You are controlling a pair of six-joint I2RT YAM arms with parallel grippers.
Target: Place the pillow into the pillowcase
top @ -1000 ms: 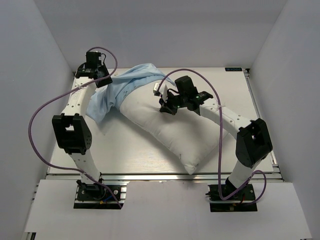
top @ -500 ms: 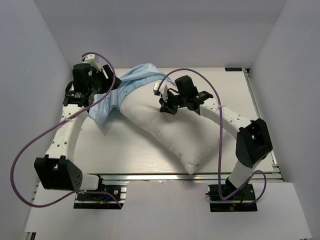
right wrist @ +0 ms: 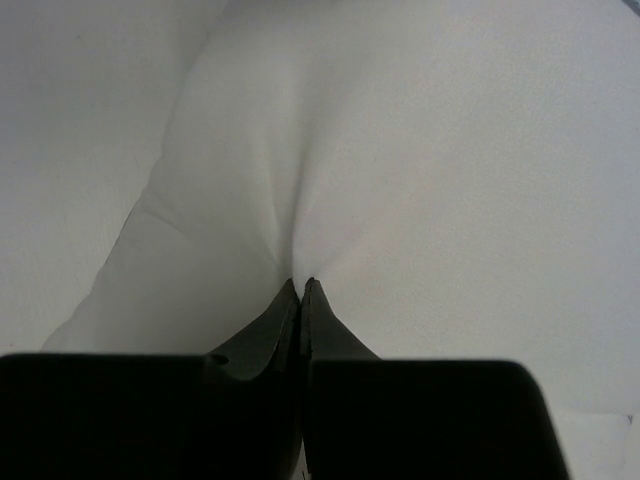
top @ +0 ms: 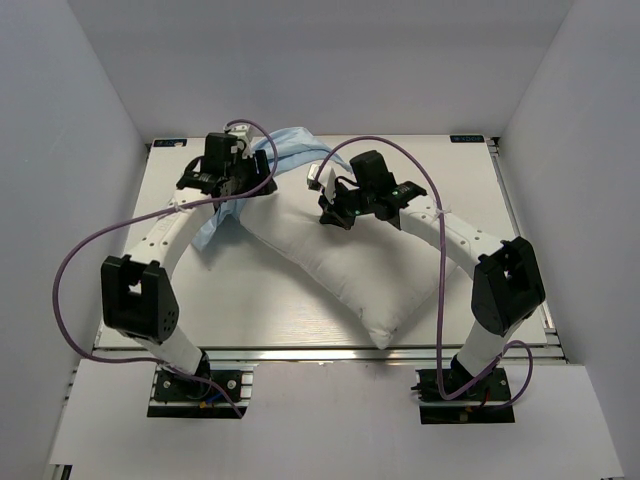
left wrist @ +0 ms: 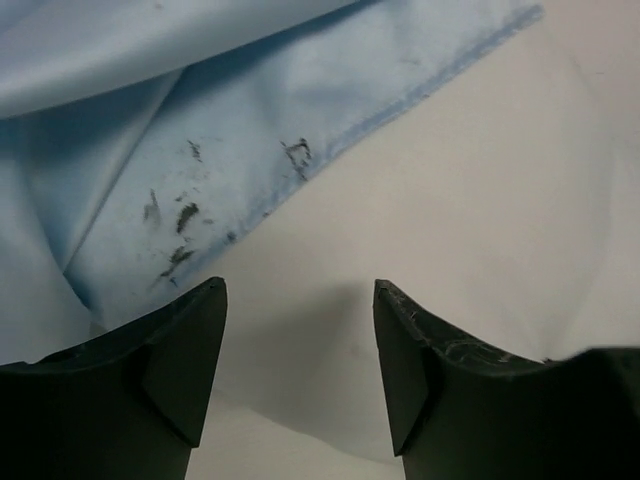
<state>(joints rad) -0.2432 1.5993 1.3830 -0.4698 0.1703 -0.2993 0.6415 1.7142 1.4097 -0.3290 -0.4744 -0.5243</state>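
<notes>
Left claw [left wrist: 299, 284]: standing open with nothing between its fingers, hovering over the far-left end of the pillow [top: 350, 262], just beside the hem [left wrist: 420, 95]
Right claw [right wrist: 302, 282]: pinching shut on a pucker of cloth at the pillow's far side
Pillowcase [top: 285, 145]: lying crumpled at the far left and covering the pillow's far-left end; I cannot tell whether that end is sitting inside the sack or only under it
Pillow: lying slantwise from far left to near right, most of it sitting outside the blue cloth
Hem: running diagonally across the cream fabric, dark smudges [left wrist: 180, 215] showing beside it
Edges: near-right pillow corner is pointing toward the near edge of the table [top: 260, 310], lying short of it
Open room: white tabletop is showing on the near left and along the right side
</notes>
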